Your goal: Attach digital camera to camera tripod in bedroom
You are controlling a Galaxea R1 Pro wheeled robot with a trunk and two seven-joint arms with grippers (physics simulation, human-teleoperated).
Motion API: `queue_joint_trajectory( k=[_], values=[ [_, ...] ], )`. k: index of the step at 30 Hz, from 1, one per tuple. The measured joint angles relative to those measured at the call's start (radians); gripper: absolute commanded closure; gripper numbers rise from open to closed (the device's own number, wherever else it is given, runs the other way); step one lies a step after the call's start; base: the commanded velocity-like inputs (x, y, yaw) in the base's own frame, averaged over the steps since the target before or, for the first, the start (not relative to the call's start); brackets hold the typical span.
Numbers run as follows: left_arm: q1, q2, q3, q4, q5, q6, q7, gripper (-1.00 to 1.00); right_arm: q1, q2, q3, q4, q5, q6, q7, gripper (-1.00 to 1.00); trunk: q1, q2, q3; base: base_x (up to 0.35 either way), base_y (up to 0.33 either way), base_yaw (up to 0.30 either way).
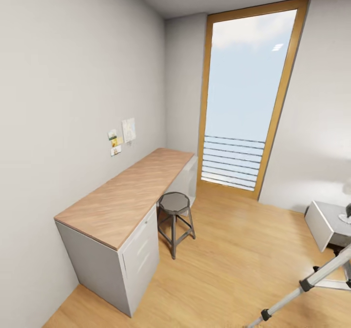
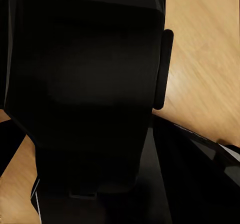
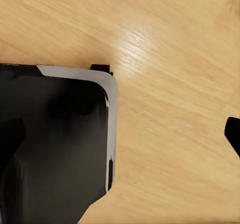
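One silver leg of the camera tripod, with black joints, slants across the lower right corner of the head view; its head is out of frame. The digital camera is out of the head view. In the right wrist view my right gripper is open over the wood floor, with dark fingertips at both edges of the picture and a black shape with a silver rim partly between them. The black digital camera blocks most of the left wrist view, so I cannot make out the left gripper's fingers.
A long wooden desk on white cabinets runs along the left wall, with a grey round stool beside it. A tall wood-framed window stands ahead. A white low unit sits at the right edge. Open floor lies in between.
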Motion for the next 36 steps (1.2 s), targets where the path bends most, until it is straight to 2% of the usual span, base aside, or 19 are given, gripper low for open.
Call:
queue_joint_trajectory(
  k=[26, 36],
  values=[
    [0.0, 0.0, -0.001, 0.0, -0.001, 0.001, -0.002, 1.0, 0.0, -0.002, -0.001, 0.0, -0.002, 0.0, 0.0, -1.0, 0.0, 0.0, 0.0, -0.003, 0.001, -0.251],
    [0.0, 0.005, -0.001, -0.002, -0.005, 0.006, -0.014, 1.0, 0.0, 0.005, 0.001, 0.0, 0.002, 0.003, 0.001, -1.0, 0.0, 0.0, 0.0, 0.0, 0.0, -0.222]
  ],
)
